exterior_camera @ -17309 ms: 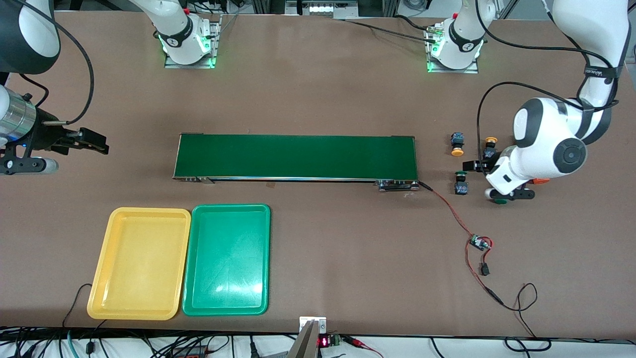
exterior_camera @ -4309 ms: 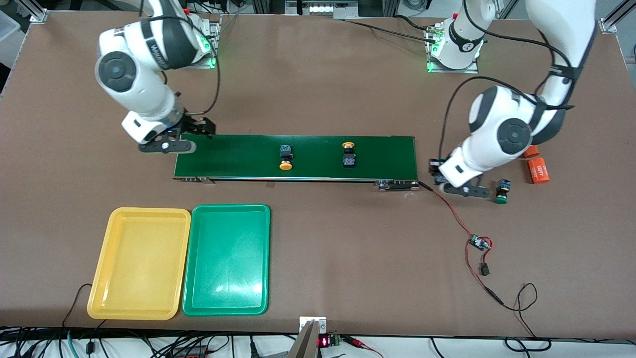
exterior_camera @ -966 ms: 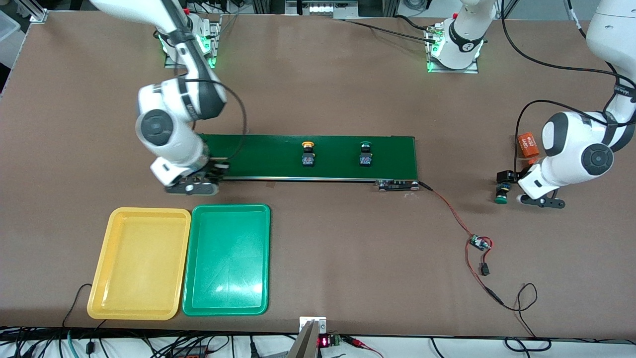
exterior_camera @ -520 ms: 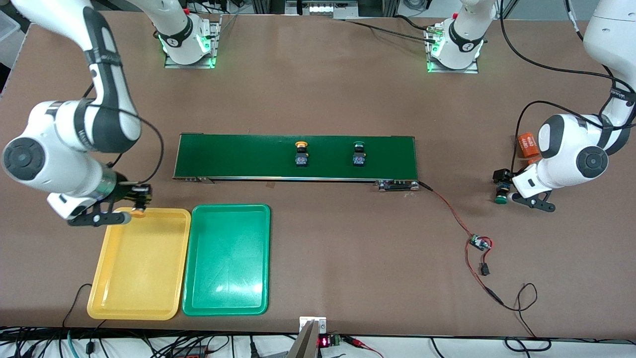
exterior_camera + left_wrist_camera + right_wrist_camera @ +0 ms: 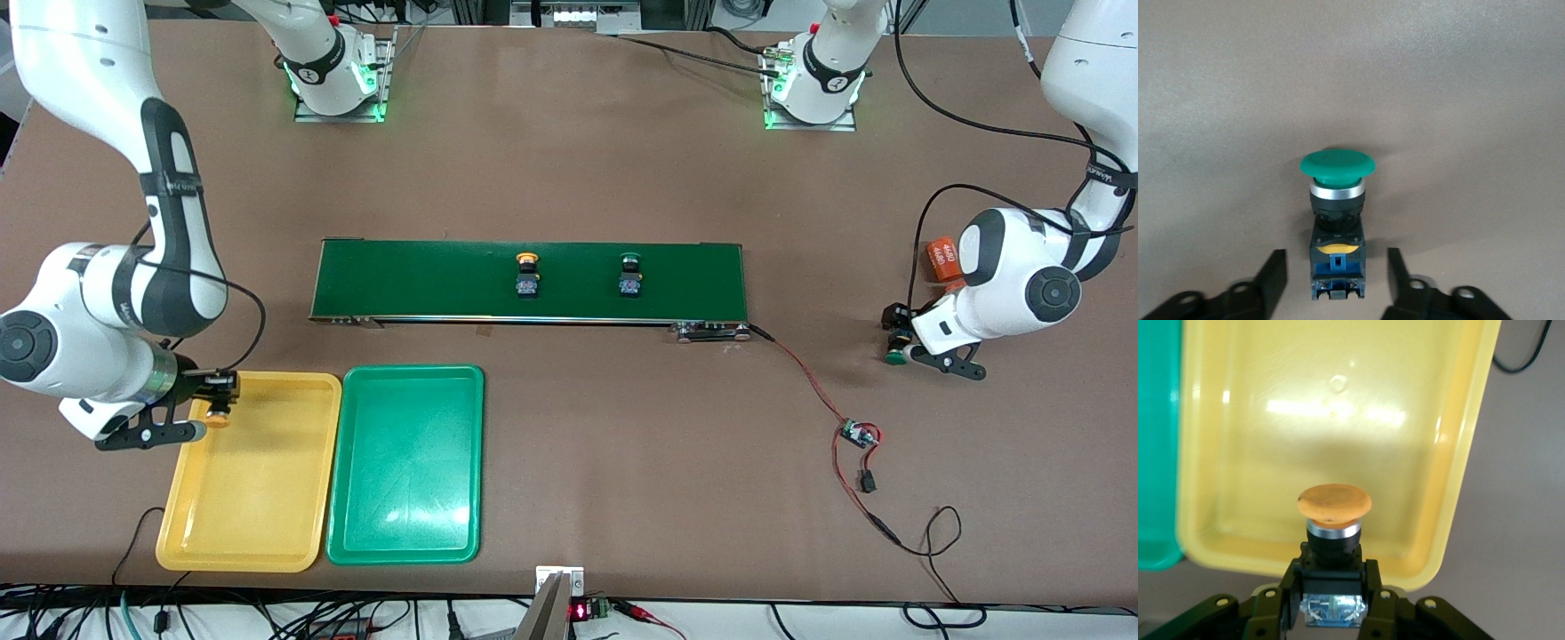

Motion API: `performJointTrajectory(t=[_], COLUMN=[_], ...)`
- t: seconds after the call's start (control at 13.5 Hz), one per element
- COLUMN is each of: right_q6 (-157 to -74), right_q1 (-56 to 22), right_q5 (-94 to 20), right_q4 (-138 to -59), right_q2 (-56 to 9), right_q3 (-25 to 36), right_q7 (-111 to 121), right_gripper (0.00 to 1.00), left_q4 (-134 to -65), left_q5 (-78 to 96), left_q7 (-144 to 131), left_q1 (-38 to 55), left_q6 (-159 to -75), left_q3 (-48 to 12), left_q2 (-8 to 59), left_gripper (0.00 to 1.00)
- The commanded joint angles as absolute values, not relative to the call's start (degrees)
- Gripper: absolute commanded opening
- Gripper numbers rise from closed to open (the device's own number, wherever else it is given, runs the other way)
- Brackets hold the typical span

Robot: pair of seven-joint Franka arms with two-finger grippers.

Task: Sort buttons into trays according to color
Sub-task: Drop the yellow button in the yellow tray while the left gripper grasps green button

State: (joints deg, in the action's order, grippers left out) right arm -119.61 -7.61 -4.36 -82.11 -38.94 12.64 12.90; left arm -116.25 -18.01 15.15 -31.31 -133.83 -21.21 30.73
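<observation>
Where things sit
Two buttons [image 5: 527, 274] on the belt [image 5: 427, 280]; trays [image 5: 409, 462] side by side at its seven o'clock; my right gripper [image 5: 216, 397], with a button [image 5: 1335, 503], over one tray's corner.

The front camera hangs high and faces both arm bases, taking in the whole surface [image 5: 569, 160] from above. The left wrist camera looks close along its own claw [image 5: 1335, 283] at a green-capped button [image 5: 1337, 220] lying on the bare surface; the front view shares that spot. The right wrist camera looks down past its claw [image 5: 1332, 587] onto the yellow tray [image 5: 1458, 487], which also shows in the front view.
</observation>
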Motion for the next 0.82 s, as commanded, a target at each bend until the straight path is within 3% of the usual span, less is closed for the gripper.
performJointTrajectory(t=[0.0, 0.15, 0.3, 0.37, 0.45, 0.67, 0.74], right_q6=[-123.21, -124.97, -126.99, -127.87, -128.14, -128.32, -128.32], right_q1=[-5.37, -5.1, -4.66, -4.66, -4.66, -4.39, -4.48], right_q5=[-5.01, -4.92, -4.92, -5.01, -5.1, -5.62, -5.71], right_q4=[-79.72, -79.72, -79.72, -79.72, -79.72, -79.89, -80.07], right_q2=[-42.79, -43.85, -44.99, -45.35, -45.61, -45.88, -45.7], right_q3=[11.6, 11.6, 11.6, 11.6, 11.51, 11.43, 11.43], right_q7=[15.38, 15.47, 15.47, 15.47, 15.38, 15.38, 15.38], right_gripper=[0.21, 0.21, 0.26, 0.34, 0.61, 0.77, 0.77], left_q4=[-115.4, -115.4, -115.31, -115.4, -115.49, -115.4, -115.49], left_q5=[-17.75, -17.75, -17.75, -17.67, -17.32, -7.42, -5.9], left_q7=[16.61, 16.61, 16.44, 16.35, 15.65, 14.69, 11.89], left_q1=[-31.38, -31.38, -31.2, -31.11, -31.11, -30.33, -29.28], left_q6=[-133.16, -133.07, -132.72, -132.37, -130.54, -123.42, -121.83], left_q3=[-21.45, -21.53, -21.88, -22.93, -24.24, -27.59, -28.64], left_q2=[31.03, 30.41, 27.88, 26.03, 24.45, 19.79, 18.73], left_gripper=[0.26, 0.02, 0.0, 0.0, 0.0, 0.0, 0.0])
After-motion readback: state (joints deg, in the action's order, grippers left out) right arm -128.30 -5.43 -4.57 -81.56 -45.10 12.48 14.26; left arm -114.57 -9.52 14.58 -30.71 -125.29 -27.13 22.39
